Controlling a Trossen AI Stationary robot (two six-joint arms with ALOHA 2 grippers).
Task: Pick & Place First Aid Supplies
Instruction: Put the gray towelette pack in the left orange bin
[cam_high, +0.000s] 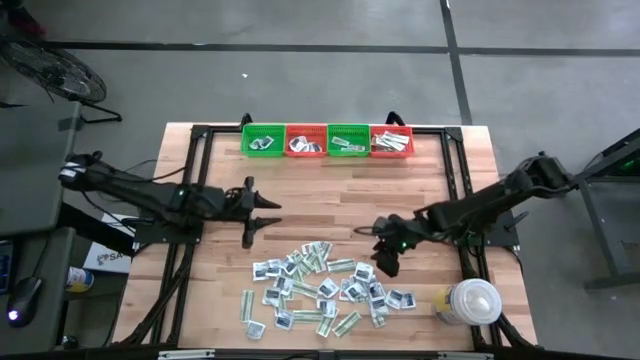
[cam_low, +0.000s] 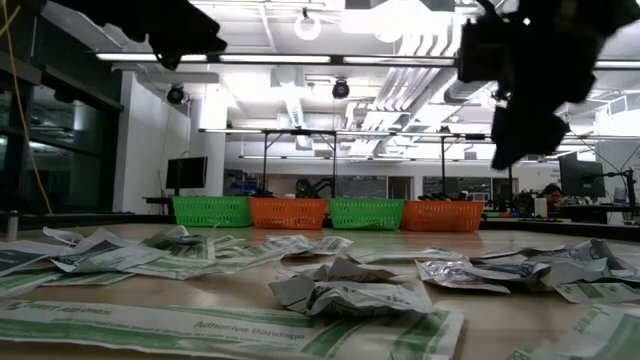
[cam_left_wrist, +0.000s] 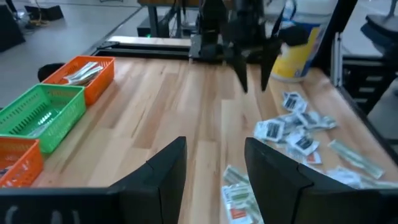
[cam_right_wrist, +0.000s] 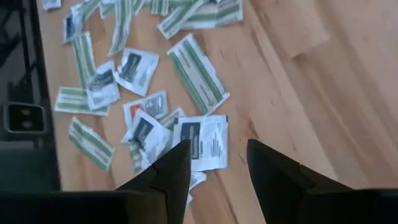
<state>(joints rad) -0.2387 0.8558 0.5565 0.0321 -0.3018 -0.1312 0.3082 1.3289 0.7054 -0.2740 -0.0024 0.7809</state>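
- Right wrist view shows my right tool (cam_right_wrist: 214, 163) open and empty above a white packet (cam_right_wrist: 205, 142) at the pile's edge on the table (cam_right_wrist: 323, 93)
- I should descend straight and pinch one packet only
- My left tool (cam_high: 262, 212) waits open, mid-table
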